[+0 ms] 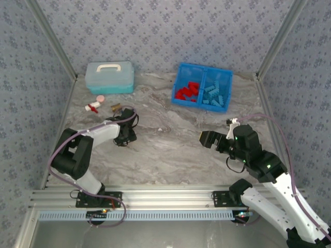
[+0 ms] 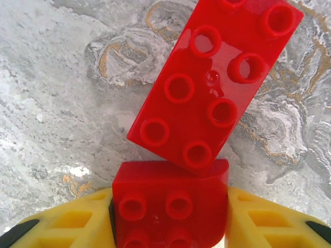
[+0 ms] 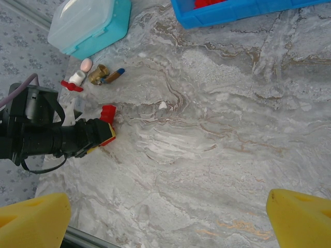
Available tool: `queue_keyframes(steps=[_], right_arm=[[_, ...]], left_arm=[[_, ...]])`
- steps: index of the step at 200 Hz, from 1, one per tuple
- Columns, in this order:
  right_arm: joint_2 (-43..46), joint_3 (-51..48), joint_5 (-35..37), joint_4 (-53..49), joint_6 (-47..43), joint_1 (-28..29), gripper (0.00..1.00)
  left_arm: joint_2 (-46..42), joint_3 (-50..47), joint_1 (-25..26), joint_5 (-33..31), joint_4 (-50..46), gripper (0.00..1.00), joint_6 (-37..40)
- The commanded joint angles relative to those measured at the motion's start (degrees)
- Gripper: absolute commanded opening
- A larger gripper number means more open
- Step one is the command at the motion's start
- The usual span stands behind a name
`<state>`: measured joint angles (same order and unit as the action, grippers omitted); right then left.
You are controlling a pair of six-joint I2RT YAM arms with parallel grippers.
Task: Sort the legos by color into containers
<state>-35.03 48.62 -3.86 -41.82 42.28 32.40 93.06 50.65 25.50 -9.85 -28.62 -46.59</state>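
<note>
A small red brick (image 2: 170,206) sits right between the left jaws. Their yellow fingers (image 2: 67,222) press on both of its sides, so they are grasping it. Just ahead of these jaws a long red brick (image 2: 212,82) lies slanted on the table (image 2: 62,103), touching the small one. Near these jaws are a brown bit (image 1: 116,108), a white and red bit (image 1: 93,107) and a pale blue box (image 1: 109,77). The blue tray (image 1: 202,66) is far from both jaws, with red bricks (image 1: 187,92) in its left part and light blue bricks (image 1: 214,94) in its right part. The left arm (image 1: 77,155) is folded, its wrist tipped down to the table. The right jaws are wide open with nothing in them, held over the table and pointing towards the left arm.
</note>
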Motion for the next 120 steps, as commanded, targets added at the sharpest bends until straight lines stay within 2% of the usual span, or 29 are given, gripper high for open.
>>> queue_keyframes(steps=[1, 40, 76, 99, 120], right_arm=[[0.3, 0.2, 1.1, -1.4, 0.9, 0.4, 1.00], [0.4, 0.2, 1.1, -1.2, 1.1, 0.4, 1.00], [0.3, 0.1, 1.2, -0.8, 1.4, 0.4, 1.00], [0.3, 0.3, 1.2, -0.8, 1.4, 0.4, 1.00], [0.3, 0.5, 1.3, -1.4, 1.4, 0.4, 1.00]], left_arm=[[-0.8, -0.3, -0.2, 0.9, -1.2, 0.39, -0.5], [-9.8, -0.7, 0.4, 2.4, -3.1, 0.36, -1.3], [-19.5, 3.1, 3.8, 4.2, -0.9, 0.35, -1.7], [-20.3, 8.0, 6.0, 6.5, 4.6, 0.34, -1.0], [-17.6, 13.0, 8.1, 8.9, 12.4, 0.34, 0.5]])
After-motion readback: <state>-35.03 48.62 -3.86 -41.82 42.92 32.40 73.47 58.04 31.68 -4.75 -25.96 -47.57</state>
